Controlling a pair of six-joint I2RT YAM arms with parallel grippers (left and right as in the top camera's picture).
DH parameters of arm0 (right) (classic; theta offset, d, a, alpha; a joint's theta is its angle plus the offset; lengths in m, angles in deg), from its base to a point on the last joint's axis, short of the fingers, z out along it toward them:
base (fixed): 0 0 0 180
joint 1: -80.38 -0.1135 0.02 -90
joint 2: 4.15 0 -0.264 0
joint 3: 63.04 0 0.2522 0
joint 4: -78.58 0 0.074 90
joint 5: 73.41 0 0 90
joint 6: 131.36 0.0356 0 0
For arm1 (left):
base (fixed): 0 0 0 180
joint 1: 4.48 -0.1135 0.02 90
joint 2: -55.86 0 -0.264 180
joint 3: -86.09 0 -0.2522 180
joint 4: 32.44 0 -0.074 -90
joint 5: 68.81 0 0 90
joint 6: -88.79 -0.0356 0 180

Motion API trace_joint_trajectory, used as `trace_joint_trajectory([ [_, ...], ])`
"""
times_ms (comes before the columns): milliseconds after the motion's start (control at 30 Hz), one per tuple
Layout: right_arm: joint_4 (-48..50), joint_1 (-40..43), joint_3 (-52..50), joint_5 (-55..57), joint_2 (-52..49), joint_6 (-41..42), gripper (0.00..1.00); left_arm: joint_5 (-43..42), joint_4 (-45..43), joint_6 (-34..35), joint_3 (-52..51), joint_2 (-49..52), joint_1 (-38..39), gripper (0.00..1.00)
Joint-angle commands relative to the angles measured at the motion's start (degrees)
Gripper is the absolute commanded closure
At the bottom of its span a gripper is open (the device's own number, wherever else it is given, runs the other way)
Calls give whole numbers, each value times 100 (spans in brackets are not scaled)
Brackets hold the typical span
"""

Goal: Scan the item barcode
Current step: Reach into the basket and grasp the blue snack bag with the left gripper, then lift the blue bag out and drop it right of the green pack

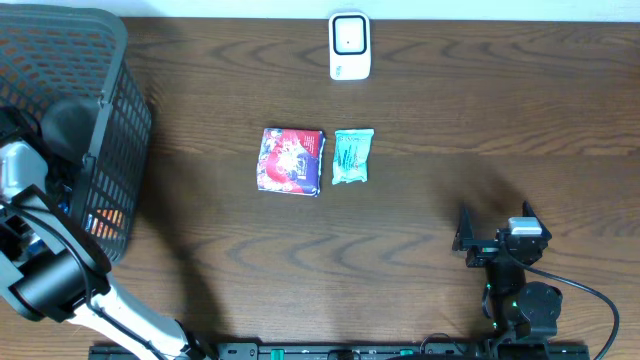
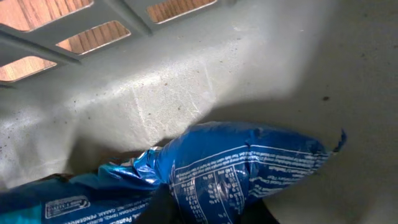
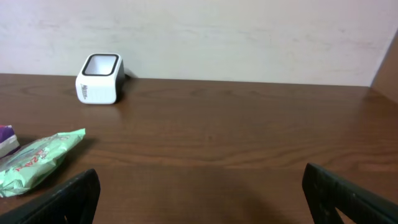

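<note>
Nearest the bottom edge of the overhead view, the right tool [image 1: 496, 215] sat low on the right of the frame. Its two dark fingers [image 3: 68, 196] were spread as wide as they go, with nothing between them but bare wooden worktop [image 1: 450, 120]. At the lower left, the left arm [image 1: 30, 170] reached over the rim of the dark mesh basket [image 1: 120, 100]. The left tool was down inside the basket, and its fingers did not show plainly in any view. That tool was closed. It had pinched the blue packet.

Right up against the left wrist camera lay a shiny blue packet [image 2: 236, 168]. Its printed back faced the lens and filled the lower half of that frame. The packet rested on the pale grey floor of the basket, with the basket's slotted wall across the upper left.

Further out, in the middle of the overhead frame, two more packets lay flat just beside each other. A red-and-blue packet [image 1: 292, 161] was on the left and a smaller green packet [image 1: 352, 156] on the right.

Farthest away, at the top centre, the white scanner [image 1: 349, 46] stood upright near the far edge of the worktop, well apart from both packets and both tools.
</note>
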State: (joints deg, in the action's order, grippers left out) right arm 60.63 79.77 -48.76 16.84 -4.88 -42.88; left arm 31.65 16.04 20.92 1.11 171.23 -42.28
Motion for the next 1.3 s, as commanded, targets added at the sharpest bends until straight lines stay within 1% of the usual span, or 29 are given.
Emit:
trace_joint_trajectory([
  [0, -9, -57, -20, 28, 9, 61, 1, -461, 107, -2, -79, 140, -11, 93],
  [200, -9, -57, -20, 28, 9, 61, 1, -1508, 35, 46, -79, -787, -9, 92],
  [400, -9, -57, -20, 26, 9, 61, 1, -1847, -192, 350, -76, -2328, -9, 93],
  [533, -9, -57, -20, 28, 9, 61, 1, -2184, -448, 413, -76, -3394, -9, 93],
  [633, -9, -57, -20, 28, 9, 61, 1, -2927, -726, 501, -76, -4070, 4, 93],
  [733, -9, -57, -20, 26, 9, 61, 1, -3779, -966, 592, -76, -4564, 219, 93],
  [800, -9, -57, -20, 26, 9, 61, 1, -4242, -1108, 623, -76, -4804, 616, 93],
  [900, -9, -57, -20, 28, 9, 61, 1, -4389, -1176, 581, -79, -4959, 1668, 93],
  [1000, -9, -57, -20, 28, 9, 61, 1, -4382, -1158, 2, -79, -4848, 2940, 93],
  [1033, -9, -57, -20, 28, 9, 61, 1, -4293, -1121, -142, -79, -4756, 3344, 93],
  [1133, -9, -57, -20, 28, 9, 61, 1, -3620, -1014, -184, -79, -4363, 4446, 93],
  [1233, -9, -57, -20, 28, 9, 61, 1, -3080, -1064, -378, -79, -3783, 5357, 93],
  [1267, -9, -57, -20, 28, 9, 61, 1, -3005, -1091, -470, -79, -3615, 5552, 93],
])
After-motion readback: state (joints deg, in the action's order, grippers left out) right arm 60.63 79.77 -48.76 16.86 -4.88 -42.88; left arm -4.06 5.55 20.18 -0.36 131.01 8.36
